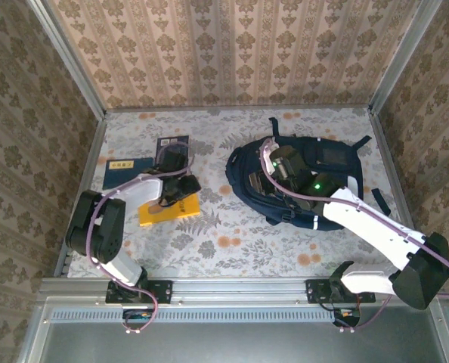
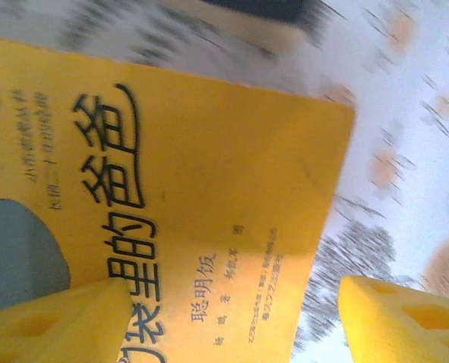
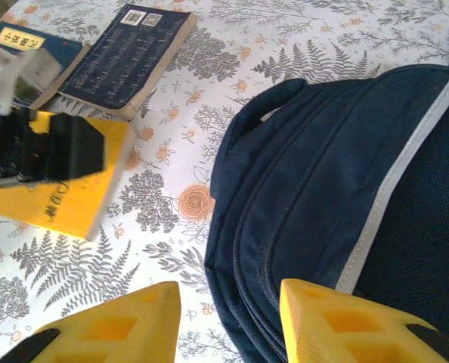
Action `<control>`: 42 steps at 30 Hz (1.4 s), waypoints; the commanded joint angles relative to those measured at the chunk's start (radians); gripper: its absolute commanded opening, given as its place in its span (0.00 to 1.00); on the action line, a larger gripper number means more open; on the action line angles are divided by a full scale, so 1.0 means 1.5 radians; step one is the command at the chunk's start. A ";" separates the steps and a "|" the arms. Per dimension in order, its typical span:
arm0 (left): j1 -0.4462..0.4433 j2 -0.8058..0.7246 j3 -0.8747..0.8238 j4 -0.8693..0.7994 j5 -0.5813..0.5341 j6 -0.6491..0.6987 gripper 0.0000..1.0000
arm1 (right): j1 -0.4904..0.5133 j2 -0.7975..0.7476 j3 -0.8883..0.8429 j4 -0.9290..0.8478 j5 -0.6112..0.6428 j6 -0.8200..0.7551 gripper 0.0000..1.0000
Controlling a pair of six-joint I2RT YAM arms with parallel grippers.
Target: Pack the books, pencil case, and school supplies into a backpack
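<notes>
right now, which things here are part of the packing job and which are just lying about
Part of the job: backpack; orange-yellow book; navy grid-cover book; blue book with yellow label.

Just there: floral table cover; patterned walls.

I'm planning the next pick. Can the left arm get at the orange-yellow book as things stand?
Probably yes. The left hand is open right over the thin orange-yellow paper book, which lies flat on the flowered tablecloth with nothing on top.
</notes>
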 commanded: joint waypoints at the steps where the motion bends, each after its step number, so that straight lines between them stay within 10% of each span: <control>1: -0.066 0.034 -0.028 -0.037 0.098 -0.005 0.75 | -0.008 0.004 -0.008 0.009 -0.039 0.013 0.41; 16: -0.138 -0.269 -0.095 -0.158 0.116 0.072 0.76 | 0.004 0.193 0.075 0.004 -0.217 0.067 0.37; 29: 0.025 -0.483 -0.304 -0.136 0.108 -0.111 0.77 | 0.061 0.473 0.287 -0.080 -0.147 0.048 0.41; 42: 0.073 -0.354 -0.318 0.044 0.148 -0.110 0.77 | 0.071 0.560 0.275 -0.094 -0.202 0.039 0.44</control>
